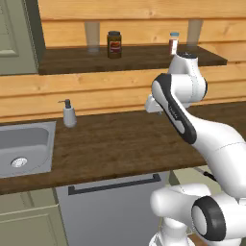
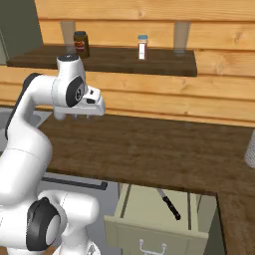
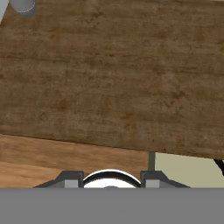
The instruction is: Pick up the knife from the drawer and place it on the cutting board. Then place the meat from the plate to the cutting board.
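Dark wood counter (image 2: 159, 149), plank wall, shelf (image 1: 139, 56) with jars; drawer (image 2: 159, 214) open, knife (image 2: 168, 203) inside; gripper (image 2: 82, 116) over counter, jaw state unclear.

The arm (image 1: 192, 129) is built of smooth, glossy white shells, rounded like fat tubes, with each segment swelling where it meets the next. Dark, near-black bands run along the seams between segments, and the big joints carry round white caps ringed in black, like discs set into the casing. The base (image 2: 55, 219) is a bulky white pedestal with one such disc on its flank. The wrist ends in a pale grey, boxy hand (image 2: 84, 107) with small dark studs along its underside. No cables or lettering are legible.
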